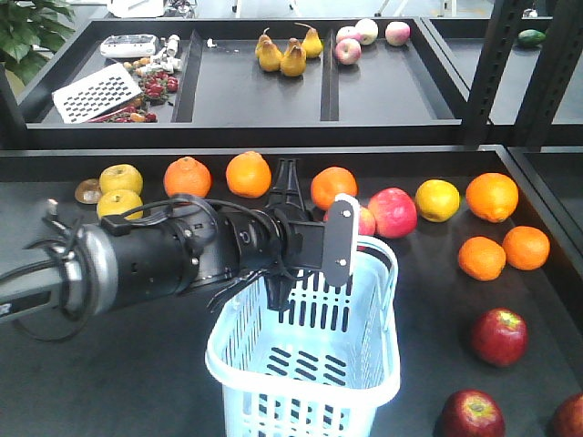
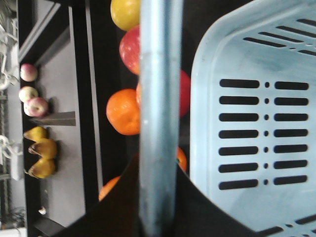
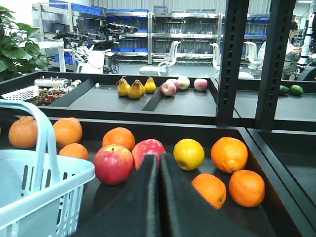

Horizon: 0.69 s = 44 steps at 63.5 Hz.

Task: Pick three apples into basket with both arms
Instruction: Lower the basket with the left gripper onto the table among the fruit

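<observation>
Pale-blue slotted plastic basket (image 1: 266, 406); glossy round apples (image 1: 498, 336).

left arm (image 1: 146, 259) over basket (image 1: 301, 401) far rim | three dark apples (image 1: 499, 336) on table (image 1: 109, 382), right of basket

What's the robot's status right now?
Left tool clamped on basket handle. Right tool shut, empty. Apples all outside basket. No obstruction seen.

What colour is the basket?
The basket is pale blue-white, with rows of dark slots. It shows best in the exterior front-facing view.
</observation>
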Motion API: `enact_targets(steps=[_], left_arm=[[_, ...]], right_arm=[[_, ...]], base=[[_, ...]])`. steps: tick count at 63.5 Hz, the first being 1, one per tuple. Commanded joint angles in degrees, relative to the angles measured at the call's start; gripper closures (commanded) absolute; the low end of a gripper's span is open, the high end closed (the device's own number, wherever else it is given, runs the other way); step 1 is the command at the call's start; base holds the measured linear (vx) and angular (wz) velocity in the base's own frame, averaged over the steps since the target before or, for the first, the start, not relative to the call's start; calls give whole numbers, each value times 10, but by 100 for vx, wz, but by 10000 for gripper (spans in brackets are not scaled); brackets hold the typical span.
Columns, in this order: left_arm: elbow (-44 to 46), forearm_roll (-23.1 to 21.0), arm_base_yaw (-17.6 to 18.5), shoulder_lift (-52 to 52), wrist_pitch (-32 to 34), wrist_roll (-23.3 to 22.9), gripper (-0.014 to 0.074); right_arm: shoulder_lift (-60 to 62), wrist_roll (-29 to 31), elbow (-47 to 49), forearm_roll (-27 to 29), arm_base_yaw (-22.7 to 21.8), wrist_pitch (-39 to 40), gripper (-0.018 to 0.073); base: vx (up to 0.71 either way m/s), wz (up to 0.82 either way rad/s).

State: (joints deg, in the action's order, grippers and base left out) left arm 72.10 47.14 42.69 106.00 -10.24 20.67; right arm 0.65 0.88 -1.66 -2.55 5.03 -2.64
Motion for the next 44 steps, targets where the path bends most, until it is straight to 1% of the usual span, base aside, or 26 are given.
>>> enact_targets(steps=[1,10,16,19,25,31,39,44], left_arm=[[14,49,3,-8,13,-58,603],[14,103,3,3,-14,-168,603],[14,123,3,4,-19,-214,597],[14,125,3,3,-19,-223,589],[14,125,3,2,-19,-226,560],[14,125,6,0,-19,-225,504],[14,125,11,-7,-11,-224,382],[14,125,14,-13,-8,-224,274]], right_arm=[[8,6,-8,-2,-4,44,568],[8,6,-8,-2,-4,44,568],[8,6,-8,-2,-4,44,568],[8,6,-8,-2,-4,44,568],[8,6,-8,-2,-4,44,568],[8,6,-8,-2,-4,44,568],[8,6,-8,-2,-4,44,568],[8,6,-8,-2,-4,44,568]], base=[[0,0],[0,0],[0,0],[0,0],[0,0],[0,0],[0,0],[0,0]])
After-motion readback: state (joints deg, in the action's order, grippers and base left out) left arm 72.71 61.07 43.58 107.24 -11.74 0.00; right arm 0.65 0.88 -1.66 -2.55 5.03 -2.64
